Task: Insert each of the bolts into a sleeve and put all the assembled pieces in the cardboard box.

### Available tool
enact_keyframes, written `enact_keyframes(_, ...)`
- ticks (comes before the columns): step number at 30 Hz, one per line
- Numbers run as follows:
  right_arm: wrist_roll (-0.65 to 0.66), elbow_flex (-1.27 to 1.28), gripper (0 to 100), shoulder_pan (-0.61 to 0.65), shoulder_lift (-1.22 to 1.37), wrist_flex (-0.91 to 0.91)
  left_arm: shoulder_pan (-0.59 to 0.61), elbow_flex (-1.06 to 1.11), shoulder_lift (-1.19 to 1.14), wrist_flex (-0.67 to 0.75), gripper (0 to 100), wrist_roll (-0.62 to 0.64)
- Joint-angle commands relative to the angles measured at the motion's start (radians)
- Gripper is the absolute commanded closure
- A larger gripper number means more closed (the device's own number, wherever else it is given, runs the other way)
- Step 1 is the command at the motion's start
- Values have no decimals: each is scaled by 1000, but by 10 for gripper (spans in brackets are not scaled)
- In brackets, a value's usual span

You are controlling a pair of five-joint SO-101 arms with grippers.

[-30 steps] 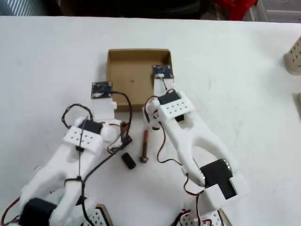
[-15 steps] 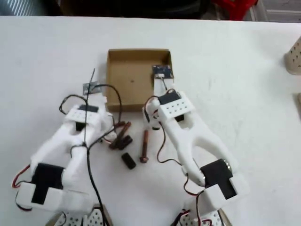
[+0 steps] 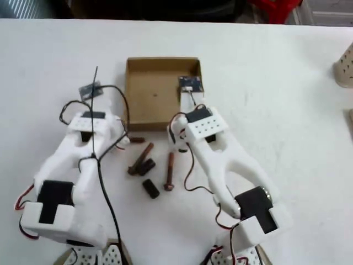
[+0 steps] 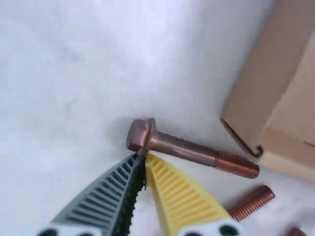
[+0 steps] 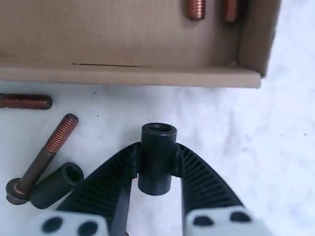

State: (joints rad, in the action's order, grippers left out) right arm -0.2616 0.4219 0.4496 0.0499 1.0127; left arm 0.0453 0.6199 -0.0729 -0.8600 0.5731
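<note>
The high view looks steeply down on the white surface (image 3: 287, 83) from the arms' base side. It stands far enough back to take in both arms rising from the bottom of the frame and the cardboard box (image 3: 157, 94) at upper centre. The left wrist view sits close above the surface, facing along its own fingers (image 4: 179, 196) past a bolt (image 4: 189, 149) to a corner of the box (image 4: 275, 93). The right wrist view, equally near, faces over its fingers (image 5: 204, 182) and the sleeve (image 5: 157, 157) between them toward the box's front wall (image 5: 128, 76). All three take in part of the box and bolts lying just before it.
</note>
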Motion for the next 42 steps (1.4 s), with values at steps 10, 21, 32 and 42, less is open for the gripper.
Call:
enact_keyframes(10,60,-8,981,-8,-53,-12,5,-18,150,44,877,66)
enact_keyframes(21,75,-8,981,-8,-53,-12,-24,37,165,46,684,137)
enact_keyframes(32,75,-8,981,-12,-53,-12,7,-80,-64,37,696,140)
enact_keyframes(42,75,-8,981,-12,-53,-12,7,-64,-36,28,937,92)
